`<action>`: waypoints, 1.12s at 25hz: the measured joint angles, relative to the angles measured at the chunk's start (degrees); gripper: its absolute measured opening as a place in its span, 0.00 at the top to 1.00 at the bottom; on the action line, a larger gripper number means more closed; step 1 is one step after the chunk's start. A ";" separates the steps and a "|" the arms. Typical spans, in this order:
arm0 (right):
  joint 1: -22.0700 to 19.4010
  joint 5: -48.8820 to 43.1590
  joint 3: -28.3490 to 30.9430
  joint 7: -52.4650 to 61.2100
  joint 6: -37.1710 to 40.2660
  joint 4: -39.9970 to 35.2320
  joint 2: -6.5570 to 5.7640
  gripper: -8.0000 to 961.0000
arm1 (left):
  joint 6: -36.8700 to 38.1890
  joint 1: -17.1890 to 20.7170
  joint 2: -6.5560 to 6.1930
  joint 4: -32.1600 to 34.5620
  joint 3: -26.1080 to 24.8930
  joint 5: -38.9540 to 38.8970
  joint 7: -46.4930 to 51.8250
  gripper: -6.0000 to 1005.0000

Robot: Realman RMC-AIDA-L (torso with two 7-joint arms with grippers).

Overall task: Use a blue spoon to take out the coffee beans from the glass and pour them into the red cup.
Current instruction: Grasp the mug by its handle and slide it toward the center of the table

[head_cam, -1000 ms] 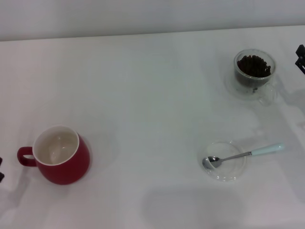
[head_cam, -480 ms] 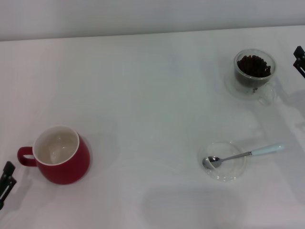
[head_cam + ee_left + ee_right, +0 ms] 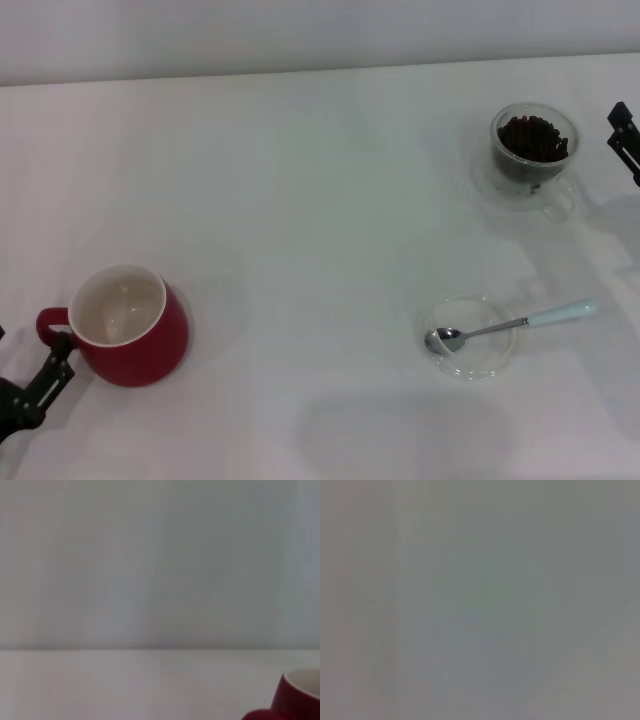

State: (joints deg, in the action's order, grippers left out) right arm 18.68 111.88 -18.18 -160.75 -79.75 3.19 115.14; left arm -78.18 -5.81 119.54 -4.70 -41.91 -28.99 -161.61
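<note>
Spoon waits in its dish while both grippers sit at the table edges

Your head camera looks down on a white table. The red cup stands upright near your front left, white inside, its handle pointing toward the left edge. Your left gripper shows as a dark finger just beside that handle, close to it; you cannot tell whether it touches, but its fingers are spread. Your left wrist camera catches only a slice of the red cup low in the corner, with bare table and a pale wall behind.

On the far right stands the glass, upright, with the coffee beans heaped dark inside it. Your right gripper pokes in from the right edge, near the glass but apart from it; how its fingers stand cannot be told. Your right wrist camera shows only a grey blur.

Nearer you on the right, the blue spoon lies with its metal bowl in a flat clear dish and its pale handle reaching out over the rim toward the right. Nothing holds it.
</note>
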 joint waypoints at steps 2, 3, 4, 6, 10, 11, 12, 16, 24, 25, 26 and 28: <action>-0.02 0.00 -0.11 0.00 -0.04 0.49 0.00 0.09 | 0.84 -0.14 0.02 -0.04 0.03 0.05 -0.12 0.14; -0.04 -0.01 -0.14 0.00 -0.06 0.67 0.00 0.09 | 0.98 -0.20 0.02 -0.06 0.04 0.05 -0.14 0.14; -0.06 -0.03 -0.16 0.00 -0.07 0.80 0.00 0.09 | 1.06 -0.28 0.01 -0.08 0.05 0.05 -0.16 0.14; -0.11 -0.05 -0.18 0.00 -0.08 1.00 0.00 0.09 | 1.07 -0.35 0.01 -0.13 0.07 -0.03 -0.21 0.14; -0.27 -0.07 -0.19 0.00 -0.10 1.05 0.00 0.09 | 1.15 -0.36 -0.09 -0.14 -0.10 -0.29 -0.23 0.14; -0.31 -0.08 -0.19 0.00 -0.13 1.06 0.00 0.09 | 1.18 -0.47 -0.10 -0.14 -0.21 -0.32 -0.23 0.14; -0.36 -0.09 -0.19 0.00 -0.17 1.09 0.00 0.09 | 1.20 -0.59 -0.10 -0.14 -0.25 -0.34 -0.23 0.14; -0.58 -0.09 -0.19 0.00 -0.47 1.27 0.00 0.09 | 1.32 -1.09 -0.11 -0.14 -0.31 -0.37 -0.23 0.14; -1.00 -0.09 -0.19 0.00 -1.21 1.77 0.00 0.09 | 2.29 -2.16 -0.08 -0.14 -0.24 -0.53 -0.09 0.22; -1.00 -0.09 -0.19 0.00 -1.27 1.83 0.00 0.09 | 2.72 -2.20 -0.06 -0.26 -0.19 -0.52 -0.12 0.24; -1.04 -0.08 -0.18 0.00 -1.30 1.83 0.00 0.09 | 3.17 -2.22 -0.06 -0.45 -0.17 -0.51 -0.11 0.25; -1.15 -0.08 -0.18 0.00 -1.30 1.83 0.00 0.09 | 3.73 -2.25 -0.10 -0.93 -0.13 -0.37 -0.05 0.32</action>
State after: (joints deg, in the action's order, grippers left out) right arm 17.53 111.79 -18.37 -160.75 -81.05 5.02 115.13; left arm -74.44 -8.06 119.44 -5.63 -42.04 -29.36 -161.66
